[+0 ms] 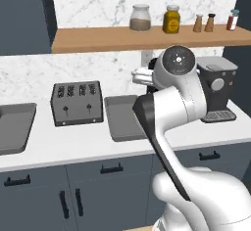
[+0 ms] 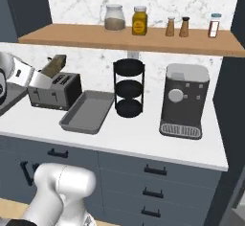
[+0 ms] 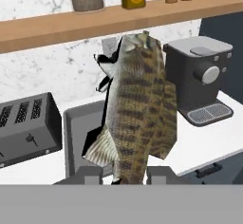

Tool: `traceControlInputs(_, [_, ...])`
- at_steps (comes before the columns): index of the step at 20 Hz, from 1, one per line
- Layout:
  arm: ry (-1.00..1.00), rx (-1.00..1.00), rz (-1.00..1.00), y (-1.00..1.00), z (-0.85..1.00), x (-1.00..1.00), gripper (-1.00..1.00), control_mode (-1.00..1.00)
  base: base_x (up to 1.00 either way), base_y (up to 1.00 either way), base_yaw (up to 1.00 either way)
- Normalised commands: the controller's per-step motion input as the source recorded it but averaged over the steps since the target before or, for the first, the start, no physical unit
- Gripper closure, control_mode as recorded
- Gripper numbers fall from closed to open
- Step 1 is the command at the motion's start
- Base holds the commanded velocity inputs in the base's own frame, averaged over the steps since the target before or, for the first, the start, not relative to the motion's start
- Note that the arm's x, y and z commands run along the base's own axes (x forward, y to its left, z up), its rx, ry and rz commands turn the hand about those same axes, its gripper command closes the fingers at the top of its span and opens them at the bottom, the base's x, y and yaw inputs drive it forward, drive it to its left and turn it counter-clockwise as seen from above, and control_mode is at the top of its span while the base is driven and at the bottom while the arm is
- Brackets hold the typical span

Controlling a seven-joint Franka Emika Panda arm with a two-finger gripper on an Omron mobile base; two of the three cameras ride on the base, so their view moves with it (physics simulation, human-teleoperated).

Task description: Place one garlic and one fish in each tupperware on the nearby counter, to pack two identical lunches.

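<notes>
The two-finger tool (image 3: pixel 124 175) is clenched on a brown striped fish (image 3: pixel 137 118), which is held upright between its tips above the white marble-look bench (image 3: pixel 204 137). Behind the fish, a shallow grey rectangular tupperware tray (image 3: pixel 78 123) is seen lying on the bench beside a black slotted toaster (image 3: pixel 26 128). A second grey tray (image 1: pixel 14 125) is set left of the toaster.

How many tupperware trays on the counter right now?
2: one tupperware tray right of the toaster, another left of it at the frame's edge. Both look empty.
</notes>
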Motion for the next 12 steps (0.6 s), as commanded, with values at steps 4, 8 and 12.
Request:
traceControlInputs(4, [0.0,0.0,0.0,0.0,0.0,0.0,1.0,1.0,0.0,0.61,-0.08])
traceControlInputs(8, [0.0,0.0,0.0,0.0,0.0,0.0,1.0,1.0,0.14,0.12,-0.12])
traceControlInputs(12, [0.0,0.0,0.0,0.0,0.0,0.0,1.0,1.0,0.38,0.0,-0.08])
